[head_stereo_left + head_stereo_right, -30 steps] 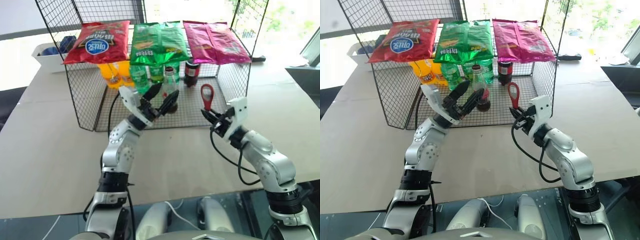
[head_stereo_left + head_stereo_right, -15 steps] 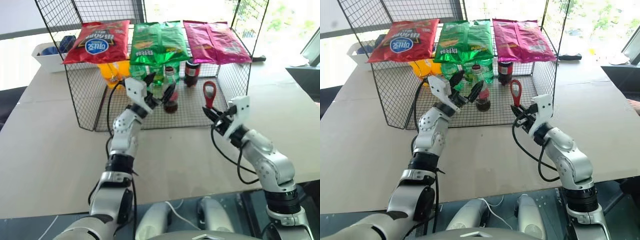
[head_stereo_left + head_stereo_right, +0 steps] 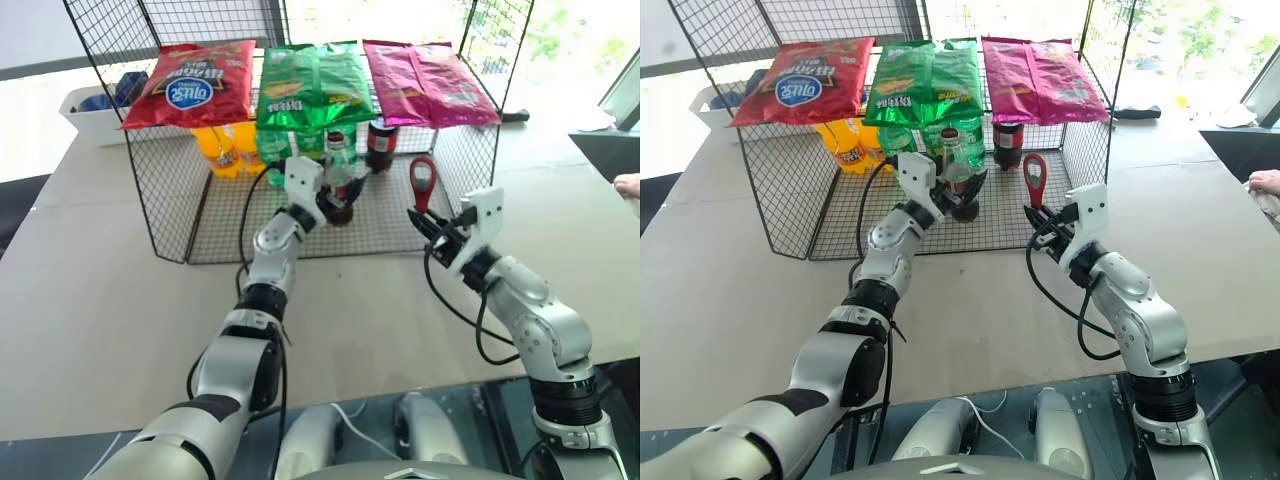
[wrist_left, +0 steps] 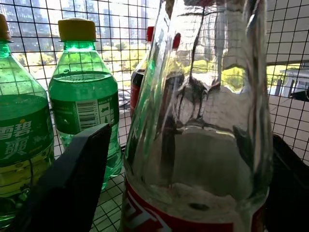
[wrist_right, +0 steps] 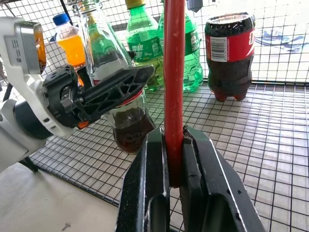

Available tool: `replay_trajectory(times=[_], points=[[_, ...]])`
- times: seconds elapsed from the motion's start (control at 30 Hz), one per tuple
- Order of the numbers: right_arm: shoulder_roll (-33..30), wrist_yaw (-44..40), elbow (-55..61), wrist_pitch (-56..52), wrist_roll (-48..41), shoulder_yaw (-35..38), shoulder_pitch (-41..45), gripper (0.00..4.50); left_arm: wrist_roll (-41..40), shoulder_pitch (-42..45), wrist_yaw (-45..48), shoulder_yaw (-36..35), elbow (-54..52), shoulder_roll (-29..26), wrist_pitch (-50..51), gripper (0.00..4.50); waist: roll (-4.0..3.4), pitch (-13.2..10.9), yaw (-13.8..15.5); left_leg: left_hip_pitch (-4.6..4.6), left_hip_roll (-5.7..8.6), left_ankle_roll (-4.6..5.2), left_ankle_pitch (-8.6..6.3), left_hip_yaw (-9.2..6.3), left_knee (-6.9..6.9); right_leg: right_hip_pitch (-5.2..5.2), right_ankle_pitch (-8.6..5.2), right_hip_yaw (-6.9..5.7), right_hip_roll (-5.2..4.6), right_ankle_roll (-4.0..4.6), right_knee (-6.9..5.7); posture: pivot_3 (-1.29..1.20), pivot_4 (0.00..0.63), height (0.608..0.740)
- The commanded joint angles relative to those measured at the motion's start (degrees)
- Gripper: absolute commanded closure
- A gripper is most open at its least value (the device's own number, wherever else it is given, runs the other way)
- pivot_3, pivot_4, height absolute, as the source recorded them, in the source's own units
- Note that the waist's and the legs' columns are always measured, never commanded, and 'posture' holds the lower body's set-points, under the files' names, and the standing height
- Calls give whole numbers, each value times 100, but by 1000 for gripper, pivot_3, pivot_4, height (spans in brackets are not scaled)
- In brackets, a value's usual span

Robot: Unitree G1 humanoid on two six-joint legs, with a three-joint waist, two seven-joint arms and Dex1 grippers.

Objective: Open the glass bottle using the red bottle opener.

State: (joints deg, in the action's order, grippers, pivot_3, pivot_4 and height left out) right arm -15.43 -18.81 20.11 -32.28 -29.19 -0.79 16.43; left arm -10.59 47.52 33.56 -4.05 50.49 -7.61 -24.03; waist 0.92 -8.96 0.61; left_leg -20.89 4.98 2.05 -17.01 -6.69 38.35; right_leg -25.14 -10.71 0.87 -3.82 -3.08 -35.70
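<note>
Two green plastic bottles (image 4: 84, 92) close behind the glass bottle (image 4: 203, 121), left wrist view.

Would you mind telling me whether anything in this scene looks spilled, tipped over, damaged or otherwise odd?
Nothing stands out. The glass bottle stands upright on the wire shelf with the left hand around it, and the other bottles behind are upright too. The red bottle opener is held upright in the right hand. No spill shows.

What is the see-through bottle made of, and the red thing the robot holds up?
The glass bottle looks like clear, glossy glass: windows reflect in it and the green bottles show through. The red bottle opener looks smooth and evenly red, perhaps painted metal or plastic; I can't tell which.
</note>
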Motion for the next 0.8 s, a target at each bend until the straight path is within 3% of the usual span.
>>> replay_trajectory(times=[0.03, 0.13, 0.37, 0.6, 0.8], points=[[-10, -3, 311, 50, 23, 70, 50, 4500, 4, -3, 61, -54, -133, -63, -164, 1923, 0, 0, -1, 0, 0, 0, 0, 1, 0, 0, 0, 1, 0, 0, 0, 0, 150, 734], [-5, 8, 316, 34, 17, 88, 102, 4500, -25, -156, 153, -25, -388, -65, -102, 1900, 0, 0, -4, 0, 0, 0, 0, 1, 0, -1, 0, 1, 0, 0, -2, 0, 150, 734], [-76, 67, 238, 464, 374, 179, 329, 4500, -462, -1190, 701, 340, -2828, -137, 1218, 1900, 0, 0, -87, -11, 0, 0, 0, 3, -1, -12, 0, 6, -7, 0, -4, 0, 150, 734], [-215, 9, 13, 1330, 1251, -29, 289, 4500, -854, -2340, 1207, 827, -5120, -678, 2708, 1900, -1, 0, -133, -10, -1, 0, 0, 5, -1, -16, 0, 8, -2, 0, -9, 0, 150, 734], [-173, -81, -149, 1497, 1328, 18, 285, 4500, -968, -2979, 1324, 1076, -5899, -829, 3104, 1900, -1, 0, -112, -7, -1, 0, 0, 10, 1, -14, 0, 13, -1, 1, -13, 0, 150, 734]])
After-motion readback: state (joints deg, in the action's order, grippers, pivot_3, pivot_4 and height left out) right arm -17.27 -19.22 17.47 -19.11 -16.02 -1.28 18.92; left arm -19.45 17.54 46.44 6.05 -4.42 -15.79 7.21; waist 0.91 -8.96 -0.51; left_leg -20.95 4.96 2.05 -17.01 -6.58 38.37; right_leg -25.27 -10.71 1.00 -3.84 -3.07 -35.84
